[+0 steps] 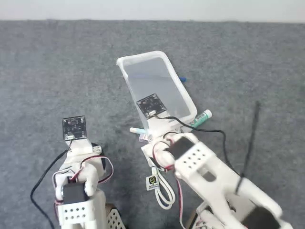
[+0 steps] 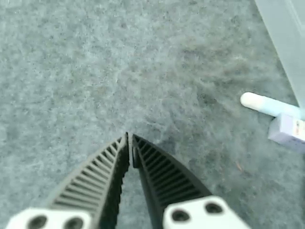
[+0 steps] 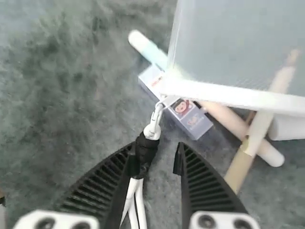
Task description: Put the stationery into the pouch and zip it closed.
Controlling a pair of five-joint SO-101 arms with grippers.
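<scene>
Stationery (image 1: 200,118) partly under the pouch (image 1: 155,81) and behind the right arm (image 1: 202,167), high view

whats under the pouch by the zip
From under the pouch edge stick out a lilac eraser box, a pale blue pen and cream sticks. They are partly covered by the pouch, so what else lies beneath cannot be told.

1 clear pouch (image 1: 157,86), 1 zip cord (image 3: 151,129) on it. Loose stationery: 1 pale blue pen (image 3: 147,50), 1 small boxed eraser (image 3: 190,117), 1 green-capped marker (image 1: 200,118), 1 wooden pencil (image 3: 240,164); pale sticks under the pouch overlap, exact total unclear. 2 arms: left arm (image 1: 78,191), right arm (image 1: 205,167). 2 grippers: left gripper (image 2: 129,143), right gripper (image 3: 159,152)
</scene>
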